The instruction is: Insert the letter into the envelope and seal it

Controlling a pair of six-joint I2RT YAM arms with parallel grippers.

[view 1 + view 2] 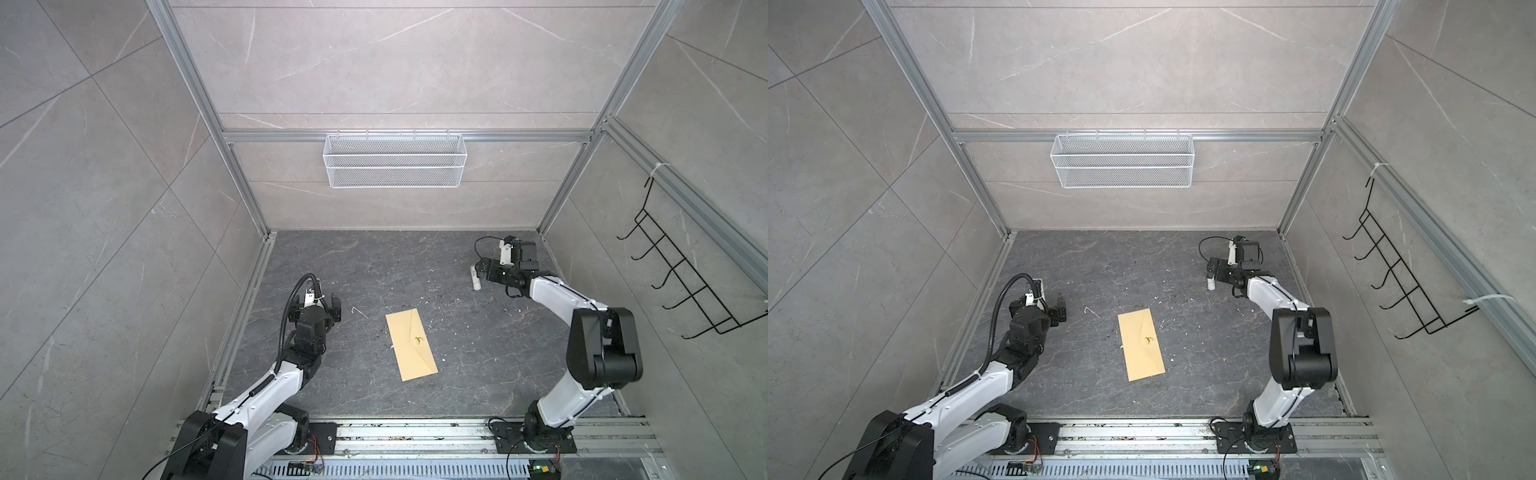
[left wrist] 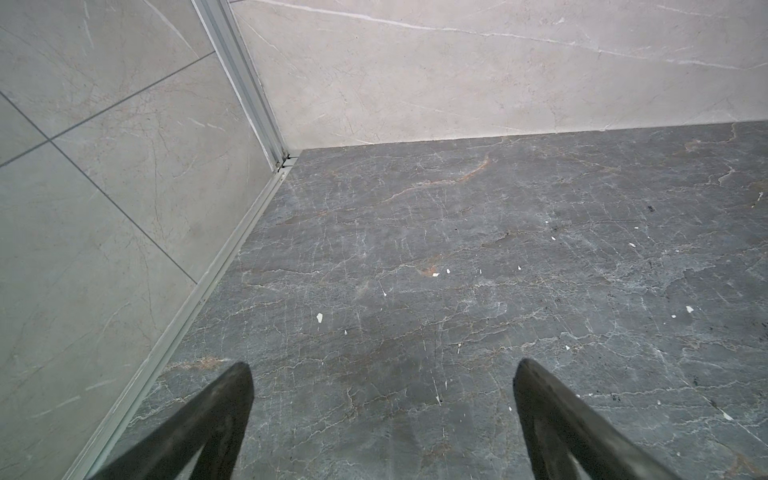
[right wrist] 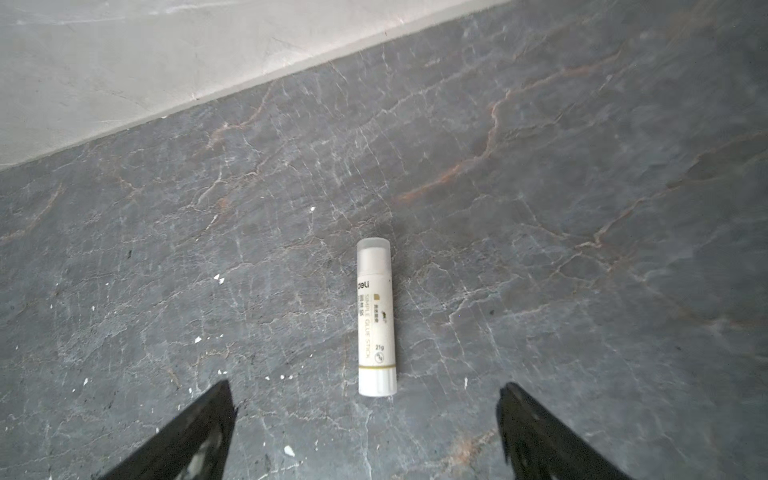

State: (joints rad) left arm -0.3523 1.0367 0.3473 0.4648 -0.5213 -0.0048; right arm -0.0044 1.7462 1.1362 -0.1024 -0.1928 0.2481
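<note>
The tan envelope (image 1: 411,347) (image 1: 1141,345) lies flat mid-table, its pointed flap folded down with a small yellow mark at the tip. The letter is not in view. My left gripper (image 1: 316,309) (image 1: 1039,309) (image 2: 382,365) stands open over bare table, left of the envelope and well apart from it. My right gripper (image 1: 482,268) (image 1: 1212,268) (image 3: 366,383) is open at the back right, hovering over a white glue stick (image 1: 475,279) (image 1: 1211,284) (image 3: 375,316). The stick lies on the table with its base end level with the fingertips, touching neither.
A white wire basket (image 1: 395,160) hangs on the back wall and a black hook rack (image 1: 681,282) on the right wall. Small white scraps (image 2: 319,318) dot the dark stone table (image 1: 478,365). Aluminium rails (image 1: 415,432) run along the front edge.
</note>
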